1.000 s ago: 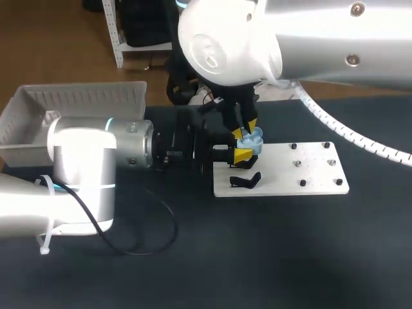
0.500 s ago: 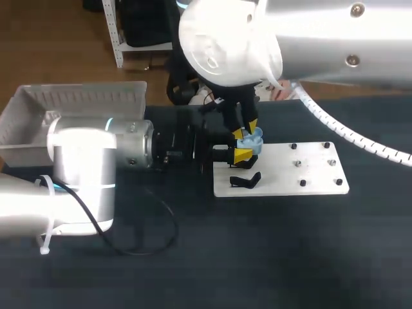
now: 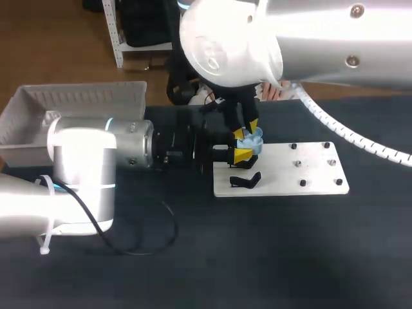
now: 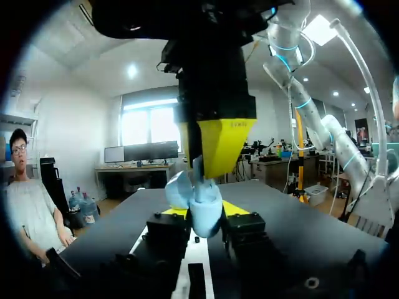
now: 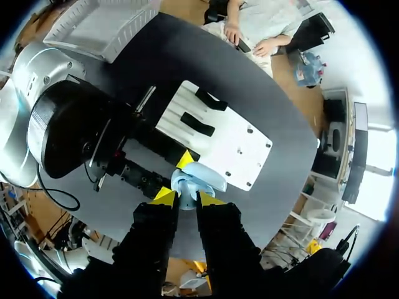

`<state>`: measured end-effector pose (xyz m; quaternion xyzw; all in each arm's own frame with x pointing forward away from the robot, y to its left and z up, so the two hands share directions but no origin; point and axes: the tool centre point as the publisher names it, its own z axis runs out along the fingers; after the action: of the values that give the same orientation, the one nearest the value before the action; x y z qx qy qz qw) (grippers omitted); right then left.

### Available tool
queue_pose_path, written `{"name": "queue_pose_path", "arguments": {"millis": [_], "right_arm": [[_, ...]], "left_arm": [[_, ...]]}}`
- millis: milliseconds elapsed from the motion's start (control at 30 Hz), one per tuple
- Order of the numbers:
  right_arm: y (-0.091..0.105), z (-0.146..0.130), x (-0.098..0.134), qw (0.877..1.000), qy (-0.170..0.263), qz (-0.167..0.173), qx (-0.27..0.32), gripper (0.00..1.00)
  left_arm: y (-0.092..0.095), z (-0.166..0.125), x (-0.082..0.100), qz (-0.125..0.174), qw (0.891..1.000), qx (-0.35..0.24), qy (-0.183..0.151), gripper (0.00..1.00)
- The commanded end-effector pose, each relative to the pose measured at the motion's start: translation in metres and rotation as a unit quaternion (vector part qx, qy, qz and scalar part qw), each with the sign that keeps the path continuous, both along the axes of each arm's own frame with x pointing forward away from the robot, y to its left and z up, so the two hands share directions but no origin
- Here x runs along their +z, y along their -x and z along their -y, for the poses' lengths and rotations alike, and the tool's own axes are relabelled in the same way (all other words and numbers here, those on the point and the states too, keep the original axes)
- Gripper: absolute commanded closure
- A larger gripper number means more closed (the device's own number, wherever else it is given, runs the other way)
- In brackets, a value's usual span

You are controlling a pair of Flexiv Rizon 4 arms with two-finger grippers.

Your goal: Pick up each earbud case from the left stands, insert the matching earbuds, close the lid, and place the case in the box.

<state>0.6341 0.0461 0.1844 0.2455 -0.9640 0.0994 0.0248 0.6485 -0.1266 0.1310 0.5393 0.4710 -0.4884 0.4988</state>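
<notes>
Over the plate's (image 3: 309,170) left end: left claw (image 4: 209,215) clamps the case (image 3: 252,141); right claw (image 5: 187,198) directly above it, grip not discernible.

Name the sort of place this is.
Likely a robotics lab bench: left arm and right arm meet at a blue earbud case by a white mounting plate, dark table, white box.

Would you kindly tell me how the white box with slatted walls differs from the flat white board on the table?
The white box with slatted walls has raised sides; the flat white board is a thin plate without a rim. The box stands at the far left, the board right of the middle. The board carries a black stand and small dark studs; the box shows neither. Both are white and rectangular.
</notes>
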Motion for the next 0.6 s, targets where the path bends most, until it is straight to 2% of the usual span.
{"name": "queue_pose_path", "arguments": {"millis": [33,600], "right_arm": [[-0.0012,-0.0015,-0.0011,1.0,0.002,0.001,-0.001,1.0],[-0.0045,-0.0012,-0.0047,1.0,0.001,0.001,-0.004,1.0]], "left_arm": [[0.0002,0.0002,-0.001,0.001,1.0,0.001,0.002,1.0],[0.0002,0.0002,-0.001,0.001,1.0,0.001,0.002,1.0]]}}
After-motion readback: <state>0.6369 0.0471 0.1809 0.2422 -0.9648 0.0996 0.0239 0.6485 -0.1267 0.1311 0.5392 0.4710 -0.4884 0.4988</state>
